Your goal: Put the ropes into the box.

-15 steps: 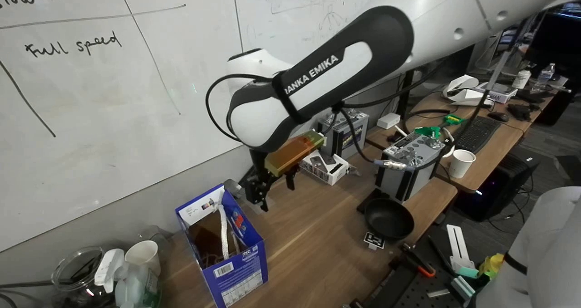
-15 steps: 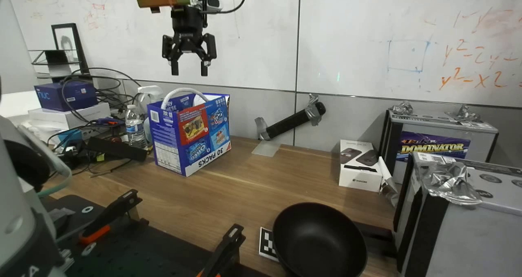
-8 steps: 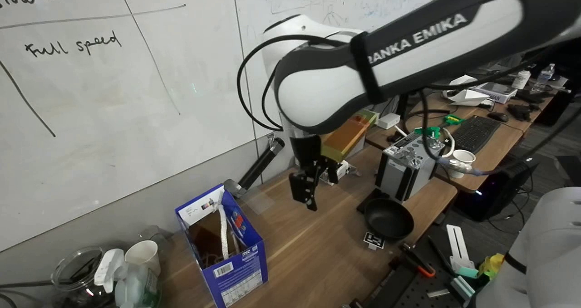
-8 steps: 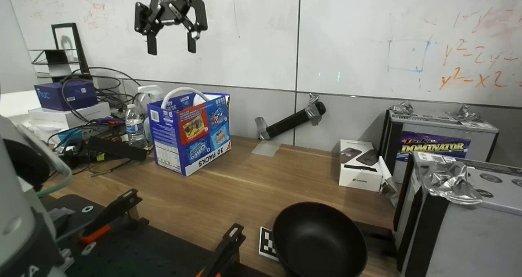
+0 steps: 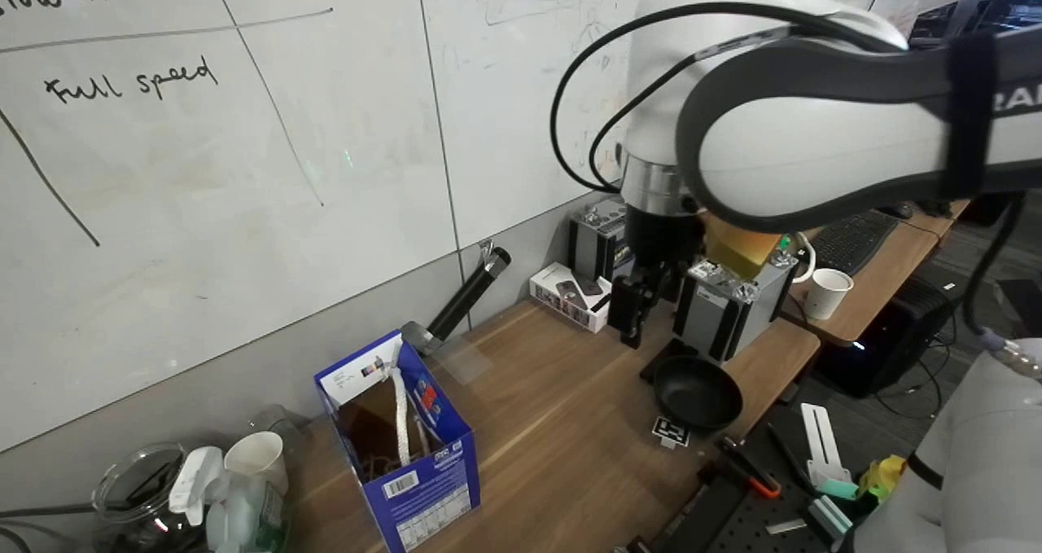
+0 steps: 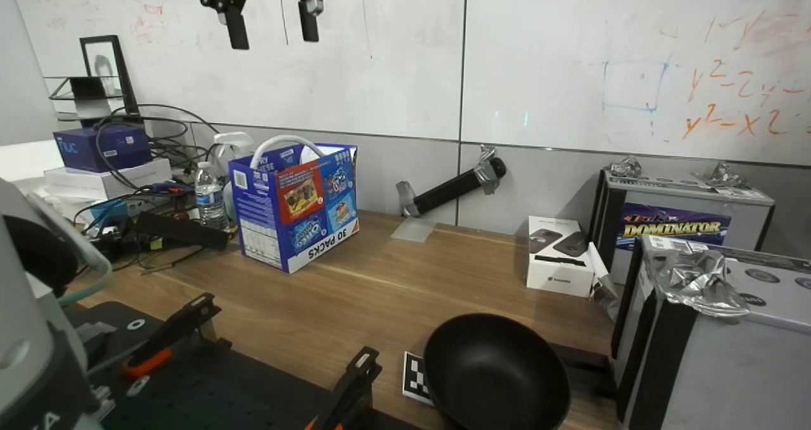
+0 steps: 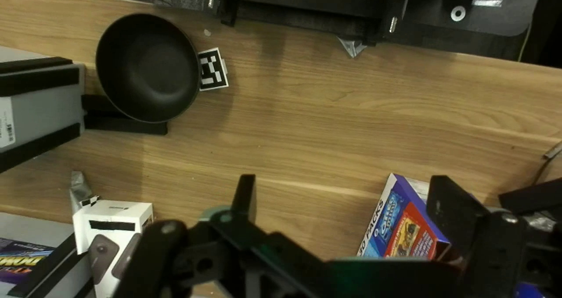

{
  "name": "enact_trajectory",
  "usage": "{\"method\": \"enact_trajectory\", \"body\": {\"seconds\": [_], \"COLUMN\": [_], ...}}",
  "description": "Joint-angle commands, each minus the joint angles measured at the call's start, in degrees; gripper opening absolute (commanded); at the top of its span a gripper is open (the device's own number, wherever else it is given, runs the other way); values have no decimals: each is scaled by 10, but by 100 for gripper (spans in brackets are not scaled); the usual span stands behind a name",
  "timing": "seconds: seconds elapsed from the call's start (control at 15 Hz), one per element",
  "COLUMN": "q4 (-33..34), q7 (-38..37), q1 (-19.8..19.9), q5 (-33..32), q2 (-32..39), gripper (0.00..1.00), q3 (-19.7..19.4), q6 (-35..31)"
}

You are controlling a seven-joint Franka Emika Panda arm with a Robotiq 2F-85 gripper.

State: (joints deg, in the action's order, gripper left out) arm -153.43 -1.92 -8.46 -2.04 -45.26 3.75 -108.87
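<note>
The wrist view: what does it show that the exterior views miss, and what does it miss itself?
Only the wrist view: a near straight-down look at the table, with a silver scrap beside the black platform, which I can't find in the exterior views.

Only the exterior views: the whiteboard, a black tube below it and the white rope rising from the box.

Shared: the box, though the open fingers cover part of it in the wrist view, plus the bowl, card, white carton and grey cases.
</note>
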Motion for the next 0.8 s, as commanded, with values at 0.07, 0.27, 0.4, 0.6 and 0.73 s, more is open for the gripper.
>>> {"method": "enact_trajectory", "body": {"seconds": [0.07, 0.27, 0.4, 0.6, 0.73], "q4": [-54, -41, -40, -41, -42], "q7": [58, 79, 84, 70, 70], "q1": [25, 34, 39, 43, 48], "q5": [-6, -4, -5, 4, 3], "q2": [-112, -120, -124, -110, -106], "gripper": [100, 100, 100, 100, 100], "q3": [-39, -52, -55, -48, -49], "q6": [-13, -3, -2, 1, 1]}}
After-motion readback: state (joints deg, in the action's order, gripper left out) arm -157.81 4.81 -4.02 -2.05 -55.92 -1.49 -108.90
